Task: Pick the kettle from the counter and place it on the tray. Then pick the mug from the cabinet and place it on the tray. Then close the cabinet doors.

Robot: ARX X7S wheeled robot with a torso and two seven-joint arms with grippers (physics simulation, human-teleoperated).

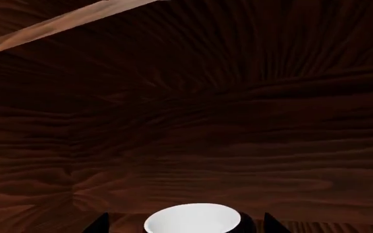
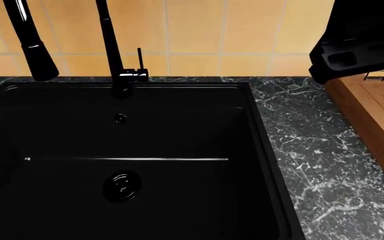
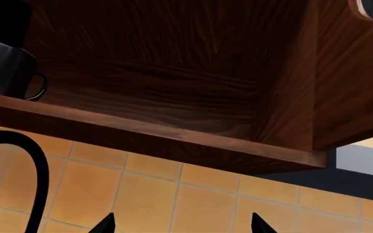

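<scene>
Black moulded arm casing; black pointed jaws.

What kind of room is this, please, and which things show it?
Most likely a kitchen. A black sink with a tall faucet is set in a marble-look counter below orange wall tiles. A mug stands in a dark wooden cabinet.

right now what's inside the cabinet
The mug stands on the cabinet shelf, handle showing. The left pincer is at the mug's white rim. The rest of the interior seen is bare dark wood; parts beyond both wrist views can't be checked.
</scene>
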